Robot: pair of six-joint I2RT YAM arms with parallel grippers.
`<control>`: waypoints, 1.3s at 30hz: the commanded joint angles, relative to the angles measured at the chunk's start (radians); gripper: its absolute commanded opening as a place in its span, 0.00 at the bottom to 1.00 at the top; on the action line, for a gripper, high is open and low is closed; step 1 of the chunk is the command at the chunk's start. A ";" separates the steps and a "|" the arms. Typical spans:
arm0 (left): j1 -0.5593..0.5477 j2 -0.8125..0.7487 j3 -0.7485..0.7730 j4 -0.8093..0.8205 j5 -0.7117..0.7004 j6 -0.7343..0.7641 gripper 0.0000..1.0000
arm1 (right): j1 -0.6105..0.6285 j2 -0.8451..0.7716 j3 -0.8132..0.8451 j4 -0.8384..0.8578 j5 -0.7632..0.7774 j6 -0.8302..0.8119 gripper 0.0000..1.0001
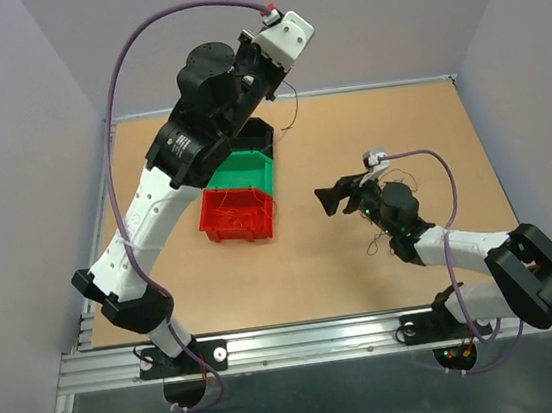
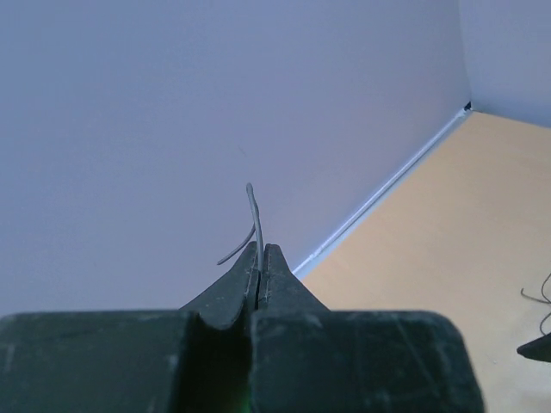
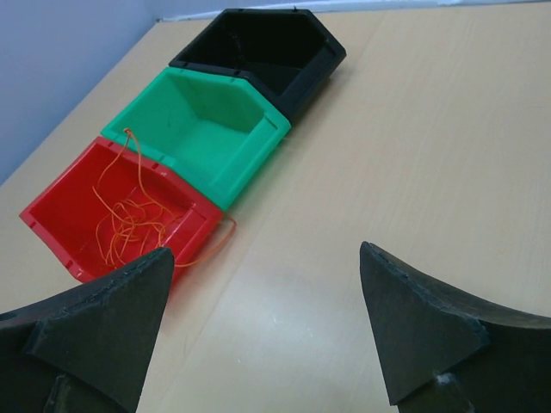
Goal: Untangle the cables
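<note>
L claw (image 2: 261,254) is clenching a thin strand (image 2: 255,215), w/ both pads pressed together and the wire poking up out of the tips, a second short end curling off to the left. In the top view the L claw (image 1: 276,84) is hanging high above the far side of the counter (image 1: 397,121), and the thin strand (image 1: 292,114) is dangling below it as a dark hairline, not touching the surface as far as I can tell. L arm (image 1: 188,147) is reaching over the bins and hiding part of the black bin (image 1: 259,134). R claw (image 3: 267,249) is sitting released, tips wide apart, nothing btwn them, low over bare counter (image 3: 430,129) and pointing toward the bin row. Three bins are lining up touching each other: red bin (image 3: 52,219) nearest, green bin (image 3: 250,163) in the middle, black bin (image 3: 318,64) farthest. Orange cables (image 3: 129,224) are lying in a loose curly clump inside the red bin, w/ one loop spilling over its right rim onto the counter. Green and black bins are showing no wires. A faint thin squiggle (image 1: 373,245) is lying on the counter just beside the R arm's wrist; colour too small to tell.
</note>
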 commanded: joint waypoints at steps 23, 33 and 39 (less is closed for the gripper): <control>0.517 -0.051 -0.616 0.347 0.571 -0.058 0.00 | -0.004 -0.090 0.026 0.125 -0.013 -0.018 0.92; 0.557 -0.062 -0.572 0.363 0.600 -0.062 0.00 | -0.004 -0.078 0.020 0.125 -0.015 -0.021 0.92; 0.557 -0.016 -0.393 0.254 0.586 -0.056 0.00 | -0.004 -0.077 0.020 0.125 -0.013 -0.024 0.92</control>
